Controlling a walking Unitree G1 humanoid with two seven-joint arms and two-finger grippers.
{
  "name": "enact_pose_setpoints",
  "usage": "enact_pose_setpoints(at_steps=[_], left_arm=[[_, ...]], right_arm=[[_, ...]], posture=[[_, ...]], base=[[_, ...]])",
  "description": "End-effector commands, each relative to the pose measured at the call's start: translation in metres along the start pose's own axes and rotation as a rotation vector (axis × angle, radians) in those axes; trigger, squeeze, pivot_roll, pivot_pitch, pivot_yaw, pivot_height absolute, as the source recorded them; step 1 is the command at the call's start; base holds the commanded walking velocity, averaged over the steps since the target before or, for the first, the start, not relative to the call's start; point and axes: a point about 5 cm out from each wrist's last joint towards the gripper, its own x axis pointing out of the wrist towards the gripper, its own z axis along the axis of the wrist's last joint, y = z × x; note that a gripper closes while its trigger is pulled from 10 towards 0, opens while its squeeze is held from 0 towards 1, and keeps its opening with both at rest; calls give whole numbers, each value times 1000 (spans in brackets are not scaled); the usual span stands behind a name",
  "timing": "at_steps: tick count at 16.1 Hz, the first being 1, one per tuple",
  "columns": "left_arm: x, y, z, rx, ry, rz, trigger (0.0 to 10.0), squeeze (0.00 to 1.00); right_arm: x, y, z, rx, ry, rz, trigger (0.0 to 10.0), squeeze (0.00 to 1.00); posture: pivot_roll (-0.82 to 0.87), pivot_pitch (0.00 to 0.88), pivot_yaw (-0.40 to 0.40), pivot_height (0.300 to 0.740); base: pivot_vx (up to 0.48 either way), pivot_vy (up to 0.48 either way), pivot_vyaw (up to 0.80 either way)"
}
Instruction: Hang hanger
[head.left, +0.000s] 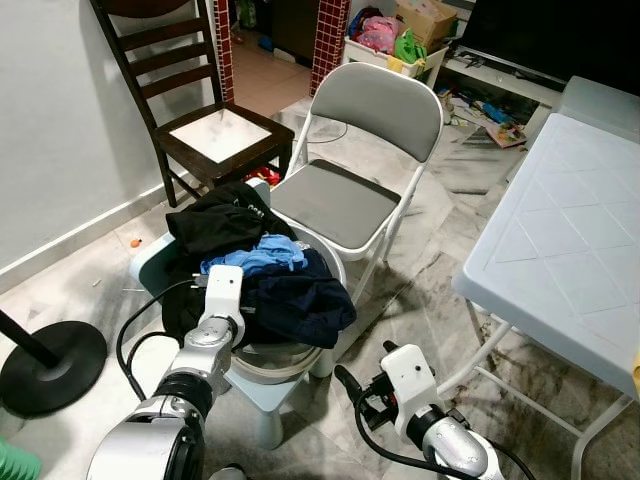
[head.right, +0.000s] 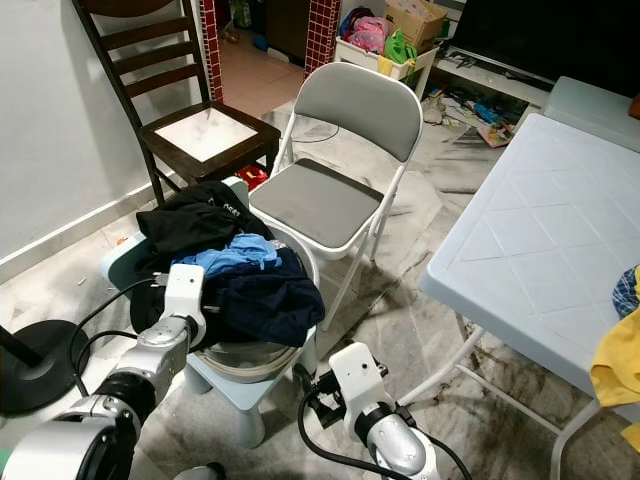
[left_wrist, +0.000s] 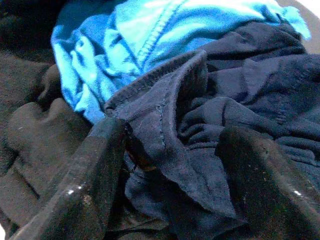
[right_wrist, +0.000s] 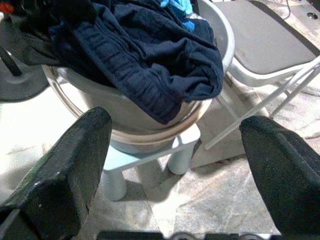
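Observation:
A metal basin (head.left: 268, 362) heaped with clothes stands on a small pale stool (head.left: 272, 398). On top lie a black garment (head.left: 220, 220), a light blue garment (head.left: 256, 254) and a navy garment (head.left: 300, 300) that hangs over the rim. My left gripper (left_wrist: 175, 175) is pushed into the pile, open, with a fold of navy cloth (left_wrist: 170, 130) between its fingers (left_wrist: 85, 180). My right gripper (head.left: 350, 388) is held up in front of the basin, at about the height of the clothes, open and holding nothing, facing the basin wall (right_wrist: 150, 122).
A grey folding chair (head.left: 350, 200) stands just behind the basin, and a dark wooden chair (head.left: 215, 135) is against the wall. A white plastic table (head.left: 560, 250) is on the right. A black round stand base (head.left: 50, 365) lies at the left. Boxes and clutter sit at the back.

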Motion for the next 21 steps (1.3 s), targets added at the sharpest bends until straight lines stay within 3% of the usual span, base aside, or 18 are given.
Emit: enact_pose_setpoints(at_steps=[1, 18, 21], left_arm=[[1, -4, 7, -5, -11, -23, 0, 0], [2, -9, 8, -33, -10, -44, 0, 0], [3, -7, 33, -72, -92, -60, 0, 0]], right_arm=[[-4, -4, 0, -19, 7, -21, 10000, 0], [-4, -6, -3, -48, 26, 6, 10000, 0], [-4, -6, -4, -47, 25, 4, 10000, 0]], posture=[[10, 99, -103, 740], [20, 87, -111, 740], [28, 86, -114, 740]], base=[[0, 0, 0], [0, 0, 0], [0, 0, 0]])
